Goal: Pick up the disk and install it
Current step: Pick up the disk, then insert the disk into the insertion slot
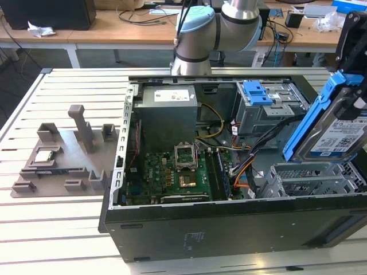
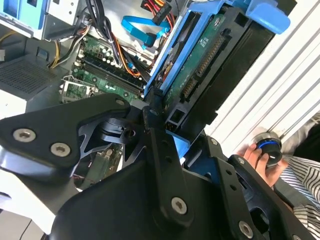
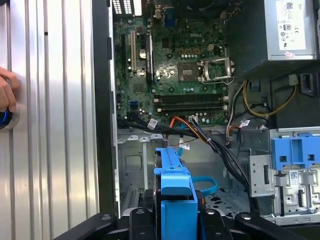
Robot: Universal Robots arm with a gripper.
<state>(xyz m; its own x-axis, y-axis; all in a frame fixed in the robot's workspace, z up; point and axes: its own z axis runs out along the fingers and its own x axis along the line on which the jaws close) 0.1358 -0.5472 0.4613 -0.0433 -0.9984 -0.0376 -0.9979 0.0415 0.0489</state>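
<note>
Disk: I see the disk [image 1: 335, 129] up in the air at the exterior view's right. It leans on its edge over the open computer case [image 1: 123, 132].
Tool: in the first wrist view my tool [image 3: 174, 222] is pinching the disk, with a black finger pressed on each broad flat face.
Done: I think the picking up is done, because the disk is off the tabletop [image 1: 57, 229] and in my grip.
Left: the putting in. The disk hangs just over the grey drive cage [image 1: 312, 177] and is not slid inside it. I cannot tell if a corner touches.
Arm: the arm [image 1: 195, 34] stands behind the case and reaches over to the exterior view's right, with its wrist tipped.
Person: a hand [image 2: 250, 157] rests on a round knob [image 2: 266, 145] beside the case.
</note>
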